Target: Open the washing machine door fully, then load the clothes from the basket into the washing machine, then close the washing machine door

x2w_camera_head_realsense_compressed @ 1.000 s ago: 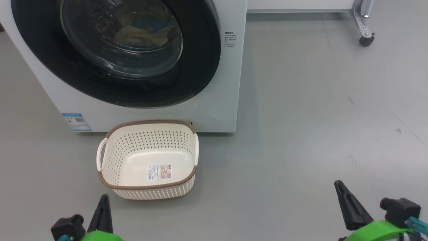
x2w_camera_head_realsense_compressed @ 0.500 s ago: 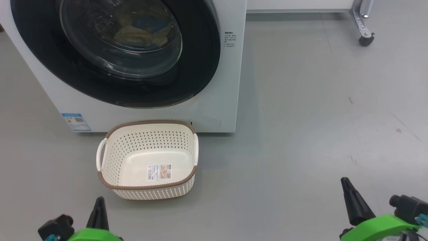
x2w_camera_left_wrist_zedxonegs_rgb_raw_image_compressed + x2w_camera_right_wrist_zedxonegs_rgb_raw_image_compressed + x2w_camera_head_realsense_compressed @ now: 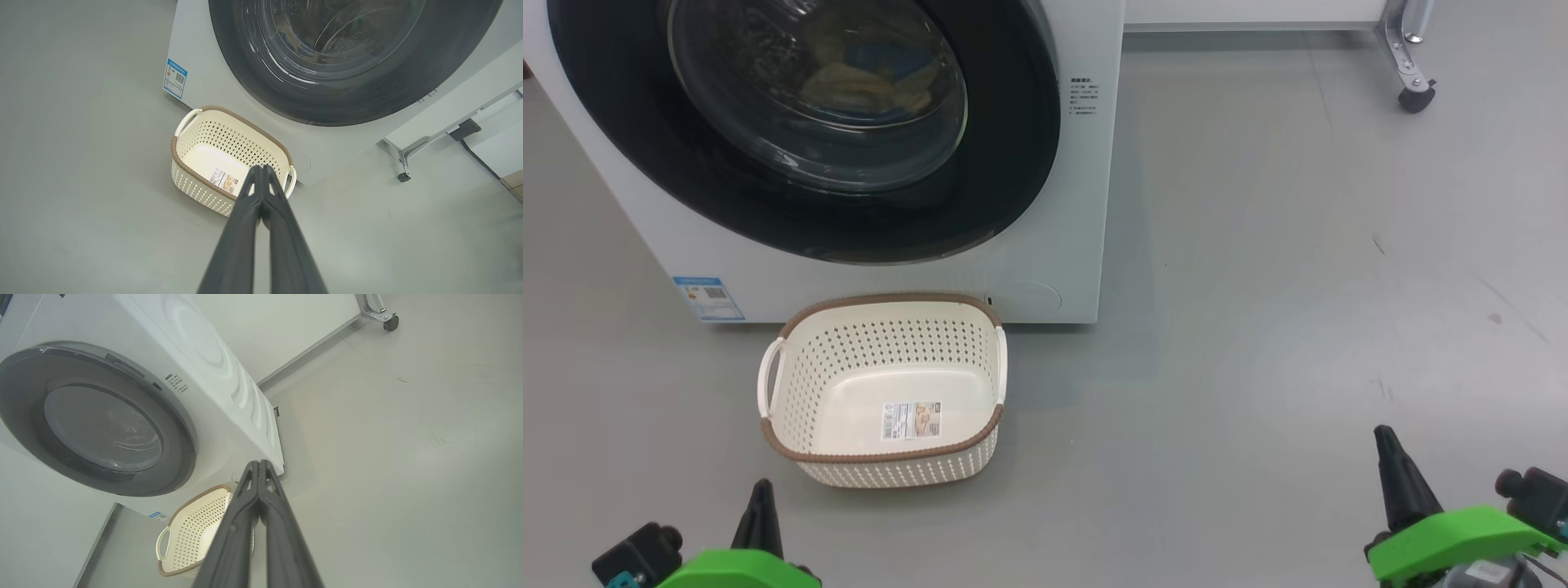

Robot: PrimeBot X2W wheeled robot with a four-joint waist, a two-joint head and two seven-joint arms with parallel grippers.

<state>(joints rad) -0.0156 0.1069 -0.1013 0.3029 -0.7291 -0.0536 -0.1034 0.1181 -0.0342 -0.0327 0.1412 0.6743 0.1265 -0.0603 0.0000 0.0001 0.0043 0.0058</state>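
Observation:
The white washing machine (image 3: pixel 1078 204) stands at the upper left with its black-rimmed door (image 3: pixel 1013 163) shut flat against the front. Through the glass I see the pale yellow and blue clothes (image 3: pixel 866 69) lying in the drum. The cream basket (image 3: pixel 882 392) sits on the floor right before the machine, holding nothing but its bottom label. My left gripper (image 3: pixel 761 494) is shut at the lower left, short of the basket, its fingers (image 3: pixel 261 192) pressed together. My right gripper (image 3: pixel 1387 441) is shut at the lower right over bare floor, far from the basket (image 3: pixel 192 531).
Grey floor stretches wide to the right of the machine. A metal leg with a black caster (image 3: pixel 1414 96) stands at the top right, under a white panel edge (image 3: pixel 1258 24). A blue-edged sticker (image 3: pixel 709 298) marks the machine's lower left front.
Both grippers have shifted slightly, the left outward to the left, the right outward to the right. Door, basket and clothes have not moved.

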